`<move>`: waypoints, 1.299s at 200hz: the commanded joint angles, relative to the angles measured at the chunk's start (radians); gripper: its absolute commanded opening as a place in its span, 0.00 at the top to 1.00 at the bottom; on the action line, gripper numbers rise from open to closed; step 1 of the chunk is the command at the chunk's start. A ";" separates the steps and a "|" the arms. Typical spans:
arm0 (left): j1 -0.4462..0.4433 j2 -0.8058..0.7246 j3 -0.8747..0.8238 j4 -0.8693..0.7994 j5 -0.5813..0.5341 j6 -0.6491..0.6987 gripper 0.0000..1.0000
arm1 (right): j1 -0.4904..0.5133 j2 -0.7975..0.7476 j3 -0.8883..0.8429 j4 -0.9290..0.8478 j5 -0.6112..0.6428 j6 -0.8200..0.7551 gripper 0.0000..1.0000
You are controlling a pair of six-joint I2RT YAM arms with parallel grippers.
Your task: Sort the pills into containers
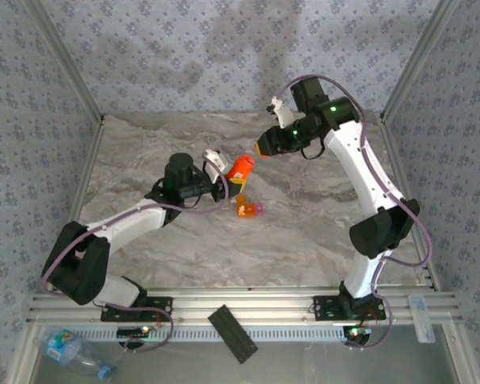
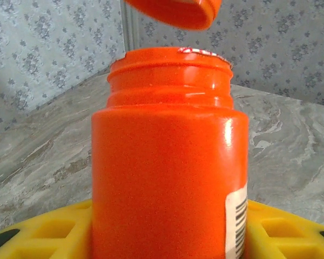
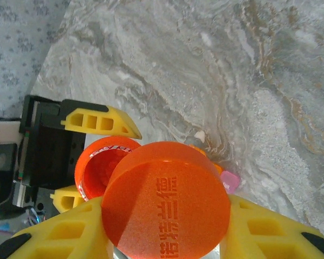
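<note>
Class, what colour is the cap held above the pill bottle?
The cap is orange, with raised characters on top; the right wrist view shows it best.

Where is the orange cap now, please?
Top view centre: the cap sits in the right gripper, just above the open bottle the left gripper holds.

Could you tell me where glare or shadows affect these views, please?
Left wrist: a bright glare streak on the right shoulder of the bottle. Top external: soft shadows fall on the back wall. Right wrist: evenly lit; embossed lettering on the cap reads clearly.
</note>
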 commanded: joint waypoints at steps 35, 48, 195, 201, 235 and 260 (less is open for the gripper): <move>0.001 0.005 0.071 -0.083 0.087 0.066 1.00 | 0.000 0.011 0.018 -0.075 -0.106 -0.112 0.62; 0.001 0.006 0.075 -0.085 0.094 0.066 1.00 | 0.003 0.010 0.017 -0.076 -0.126 -0.125 0.62; -0.015 -0.008 0.142 -0.177 0.159 0.132 1.00 | 0.017 -0.011 -0.083 -0.083 -0.214 -0.206 0.63; -0.015 -0.011 0.143 -0.182 0.158 0.135 1.00 | 0.017 -0.015 -0.095 -0.080 -0.217 -0.208 0.64; -0.014 -0.024 0.142 -0.196 0.157 0.145 1.00 | 0.005 -0.048 -0.163 -0.061 -0.220 -0.213 0.66; -0.014 -0.030 0.143 -0.203 0.157 0.152 1.00 | -0.008 -0.068 -0.198 -0.044 -0.232 -0.213 0.66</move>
